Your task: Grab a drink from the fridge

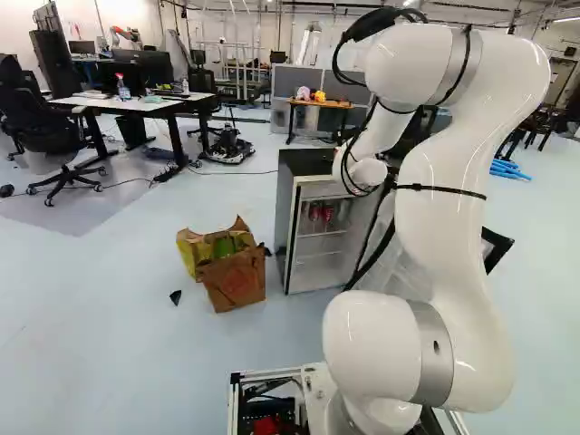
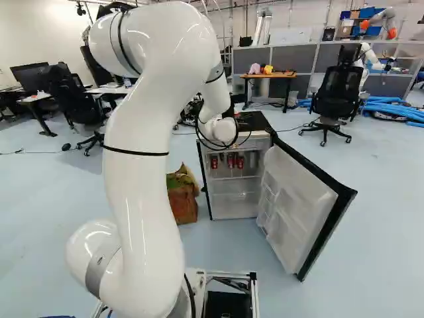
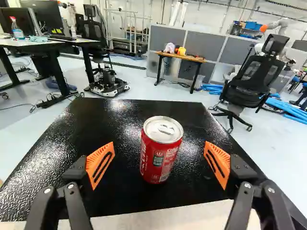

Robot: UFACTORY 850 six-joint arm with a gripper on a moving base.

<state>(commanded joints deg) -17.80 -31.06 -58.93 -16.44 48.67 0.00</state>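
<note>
Gripper [image 3: 159, 155] wide, pads at the can's [image 3: 161, 152] 9 and 3 o'clock, not touching — straddling leaves room to close or clear. Can's upright on the fridge top [image 3: 103, 139]. Door [image 2: 301, 205] swung to 4 o'clock — presumably for shelf-can access.

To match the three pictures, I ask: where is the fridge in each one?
Left base view: the fridge, near the middle, partly behind the arm.
Right base view: right of the arm, door open.
Wrist view: mainly its black top, under the jaws.
Shared landmark: wooden-topped table beyond it.
</note>
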